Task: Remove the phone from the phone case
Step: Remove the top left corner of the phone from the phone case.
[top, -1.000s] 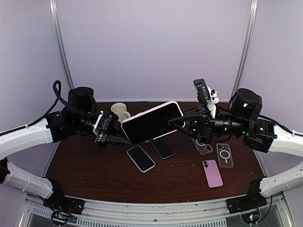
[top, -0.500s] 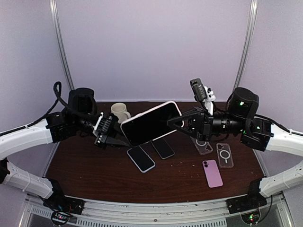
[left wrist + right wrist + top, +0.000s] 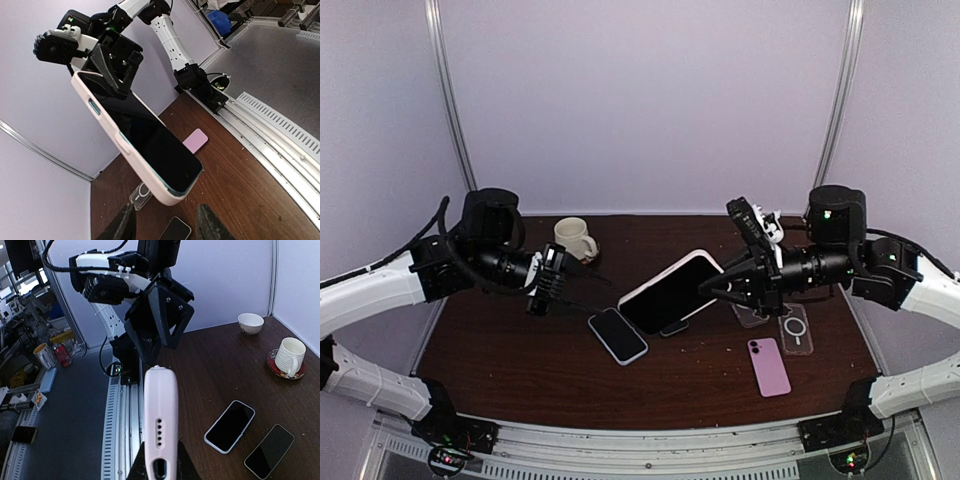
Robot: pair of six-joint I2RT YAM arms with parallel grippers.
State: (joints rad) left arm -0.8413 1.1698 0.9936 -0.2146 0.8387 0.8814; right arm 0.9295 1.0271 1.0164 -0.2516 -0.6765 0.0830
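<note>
The left gripper (image 3: 578, 290) hangs above the surface (image 3: 510, 365) with its jaws partly open and nothing in them. In its wrist view the two fingers (image 3: 121, 226) stand apart at the bottom of the frame, and the phone's lower end floats just ahead of them and above, touching neither.

The phone (image 3: 668, 293) is in the air between the two arms, nearer the right one, tilted with its low end toward the left gripper. It sits inside its white case (image 3: 160, 410). A thin teal rim shows inside the white shell only near the low end, where the phone's corner has begun to lift out.

The right gripper (image 3: 718, 290) is closed on the high end of the cased phone and carries it alone. From its wrist camera the case is seen edge-on, running straight out from between the fingers.

Below and to the right of that gripper, two clear cases (image 3: 794, 328) and a pink phone (image 3: 769, 366) lie flat on the surface.

As I judge it, the lifting is done but the real work is not. The left gripper has to take hold of the free end or the case's lip, and the shell must be peeled off the phone.
</note>
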